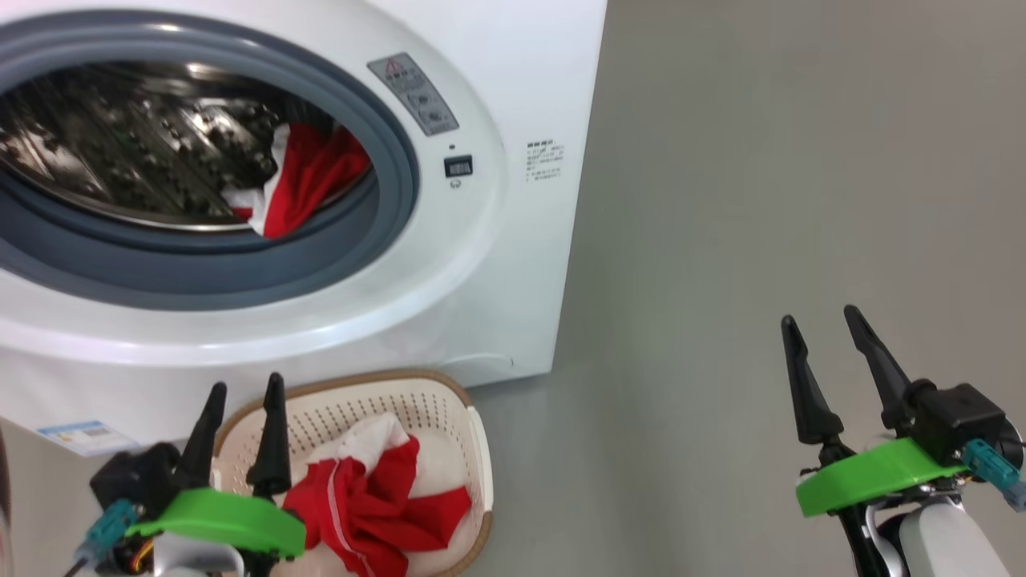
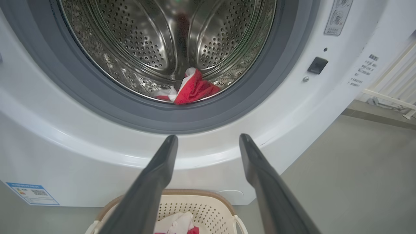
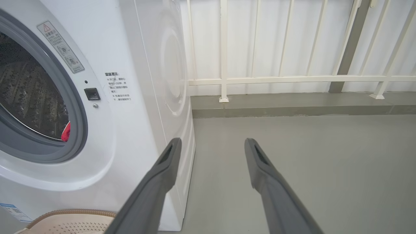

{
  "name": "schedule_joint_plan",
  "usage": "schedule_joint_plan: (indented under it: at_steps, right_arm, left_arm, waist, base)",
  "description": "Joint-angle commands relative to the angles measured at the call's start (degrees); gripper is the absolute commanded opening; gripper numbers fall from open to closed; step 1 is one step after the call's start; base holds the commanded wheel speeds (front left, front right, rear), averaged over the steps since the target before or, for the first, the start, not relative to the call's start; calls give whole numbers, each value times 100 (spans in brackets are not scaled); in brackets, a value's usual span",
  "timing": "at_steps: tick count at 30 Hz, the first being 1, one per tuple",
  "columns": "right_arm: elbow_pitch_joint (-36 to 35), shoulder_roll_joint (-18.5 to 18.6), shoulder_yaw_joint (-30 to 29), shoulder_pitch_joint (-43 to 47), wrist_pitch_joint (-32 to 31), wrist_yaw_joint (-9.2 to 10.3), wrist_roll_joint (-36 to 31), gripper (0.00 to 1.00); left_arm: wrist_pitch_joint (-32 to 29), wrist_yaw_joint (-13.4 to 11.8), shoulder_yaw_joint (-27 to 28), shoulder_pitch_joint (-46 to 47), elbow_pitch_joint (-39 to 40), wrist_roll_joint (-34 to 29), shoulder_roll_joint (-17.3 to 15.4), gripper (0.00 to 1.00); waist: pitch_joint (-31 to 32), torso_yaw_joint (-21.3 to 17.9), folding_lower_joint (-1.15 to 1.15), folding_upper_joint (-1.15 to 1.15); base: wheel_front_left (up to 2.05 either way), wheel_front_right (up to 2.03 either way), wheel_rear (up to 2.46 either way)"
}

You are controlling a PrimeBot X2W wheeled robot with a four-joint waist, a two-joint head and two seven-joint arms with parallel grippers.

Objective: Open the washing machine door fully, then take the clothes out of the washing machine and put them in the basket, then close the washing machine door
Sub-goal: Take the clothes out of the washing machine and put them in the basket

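The white washing machine (image 1: 513, 88) stands with its drum mouth uncovered; its door is out of view. Red and white clothes (image 1: 309, 180) lie at the drum's lower right edge, also visible as clothes (image 2: 193, 89) and a red sliver (image 3: 66, 132). More red clothes (image 1: 377, 501) lie in the cream basket (image 1: 473, 433) on the floor in front of the machine. My left gripper (image 1: 244, 389) hovers open over the basket's left rim, empty, its tips (image 2: 208, 139) pointing at the machine front. My right gripper (image 1: 822, 320) hangs open and empty over bare floor, far right of the machine.
Grey floor (image 1: 761, 200) spreads right of the machine. A white railing (image 3: 292, 78) on a low kerb runs behind it. A blue label (image 1: 84, 437) sits on the machine's base. The basket's rim (image 3: 71, 213) touches the machine front.
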State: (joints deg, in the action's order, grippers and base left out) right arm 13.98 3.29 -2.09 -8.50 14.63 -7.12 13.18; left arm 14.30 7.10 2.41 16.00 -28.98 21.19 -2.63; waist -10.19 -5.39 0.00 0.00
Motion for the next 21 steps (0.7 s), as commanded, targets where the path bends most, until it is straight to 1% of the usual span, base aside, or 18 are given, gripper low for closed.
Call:
schedule_joint_plan:
  at_steps: [1, 2, 5, 11, 21]
  right_arm:
    - [-180, 59, 78, 82, 37, -36, -57, 100]
    - [-180, 59, 78, 82, 37, -36, -57, 100]
    - [-225, 82, 44, 226, 37, -36, -66, 100]
    - [-334, 150, -46, 565, 37, -36, -89, 100]
    - [-547, 201, -145, 916, 37, -36, -127, 100]
  left_arm:
    - [69, 28, 226, -207, 392, -70, -82, 100]
    - [69, 28, 226, -207, 392, -70, -82, 100]
    - [70, 34, 239, -494, 745, -95, -73, 100]
    - [70, 37, 243, -996, 1193, -61, -75, 100]
    - [70, 38, 156, -1581, 1734, -55, -186, 100]
  waist:
    - [359, 4, 0, 0]
    - [359, 4, 0, 0]
    - [572, -24, 0, 0]
    - [992, -37, 0, 0]
    - [1244, 20, 0, 0]
  base:
    - [0, 0, 0]
    - [0, 0, 0]
    - [0, 0, 0]
    - [0, 0, 0]
    - [0, 0, 0]
